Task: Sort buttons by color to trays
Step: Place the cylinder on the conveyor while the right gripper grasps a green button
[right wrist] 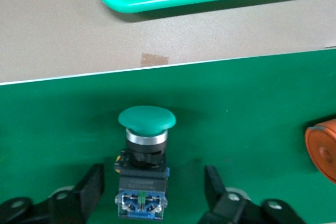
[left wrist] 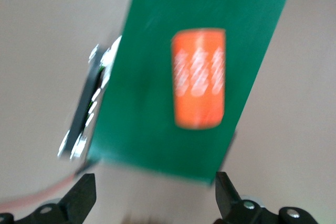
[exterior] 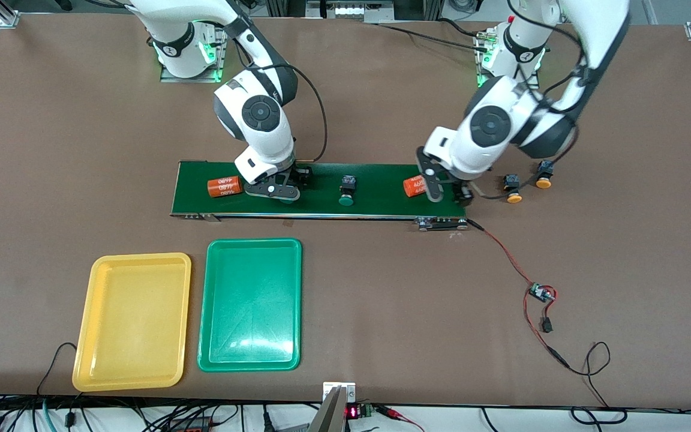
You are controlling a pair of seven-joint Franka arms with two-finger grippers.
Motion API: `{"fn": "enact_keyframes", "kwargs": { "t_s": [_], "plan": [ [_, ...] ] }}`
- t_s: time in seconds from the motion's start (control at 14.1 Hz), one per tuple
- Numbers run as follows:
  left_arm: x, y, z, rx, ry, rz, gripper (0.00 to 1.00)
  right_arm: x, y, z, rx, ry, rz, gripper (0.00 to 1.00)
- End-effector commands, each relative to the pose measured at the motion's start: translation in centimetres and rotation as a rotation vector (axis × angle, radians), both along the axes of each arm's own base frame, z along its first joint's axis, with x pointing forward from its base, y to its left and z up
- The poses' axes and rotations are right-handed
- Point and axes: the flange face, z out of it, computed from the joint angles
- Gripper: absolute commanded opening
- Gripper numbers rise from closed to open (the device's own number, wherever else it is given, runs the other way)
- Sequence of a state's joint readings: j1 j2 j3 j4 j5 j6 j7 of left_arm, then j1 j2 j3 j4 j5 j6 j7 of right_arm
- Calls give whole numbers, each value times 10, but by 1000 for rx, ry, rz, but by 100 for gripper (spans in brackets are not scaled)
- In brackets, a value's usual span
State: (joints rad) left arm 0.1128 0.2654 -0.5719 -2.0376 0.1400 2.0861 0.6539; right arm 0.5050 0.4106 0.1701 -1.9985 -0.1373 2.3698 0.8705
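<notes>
— Brown counter point(exterior: 381, 288) is crossed by a dark green belt point(exterior: 375, 189); where is the target?

— A green button point(right wrist: 146, 156) lies on the belt between the spread fingers of the right pincer point(right wrist: 152, 195), ungripped. It looks light, rigid, with a slick cap; its square body should be taken.

— The left pincer point(left wrist: 152, 195)?

— Wide open over an orange cylinder point(left wrist: 199, 77), holding nothing.

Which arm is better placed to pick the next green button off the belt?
The right. The right gripper is low over the belt with its open fingers either side of a green button. The left gripper is open over an orange cylinder.
</notes>
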Motion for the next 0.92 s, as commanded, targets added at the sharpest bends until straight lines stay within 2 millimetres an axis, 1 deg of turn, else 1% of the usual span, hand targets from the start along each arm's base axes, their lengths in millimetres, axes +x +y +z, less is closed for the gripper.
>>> {"fn": "enact_keyframes", "kwargs": {
  "t_s": [0.0,0.07,0.14,0.21,0.28,0.43,0.5,0.64,0.71,0.78,0.85],
  "plan": [
    [13,50,34,41,-7,192,100,4,3,2,-13,-20,13,37],
    [16,67,38,65,-14,287,100,5,2,2,-15,-18,18,27],
    [19,85,36,97,-6,405,100,6,0,2,-16,-16,28,18],
    [23,104,35,124,-5,532,100,7,-1,4,-17,-17,33,11],
    [24,115,39,145,-13,644,100,8,-2,7,-17,-20,30,6],
    [29,141,39,179,-24,851,100,16,-10,18,-11,-40,37,5],
    [28,146,35,201,-20,930,100,29,-18,26,-9,-59,46,5],
    [18,162,12,254,18,1032,100,59,-28,47,-14,-121,97,5],
    [11,170,-2,268,36,1039,100,73,-35,57,-21,-151,123,5],
    [4,170,-16,275,46,1033,100,89,-44,72,-20,-182,155,5],
    [-6,172,-32,285,62,1030,100,107,-55,82,-19,-204,186,5]
  ]
}}
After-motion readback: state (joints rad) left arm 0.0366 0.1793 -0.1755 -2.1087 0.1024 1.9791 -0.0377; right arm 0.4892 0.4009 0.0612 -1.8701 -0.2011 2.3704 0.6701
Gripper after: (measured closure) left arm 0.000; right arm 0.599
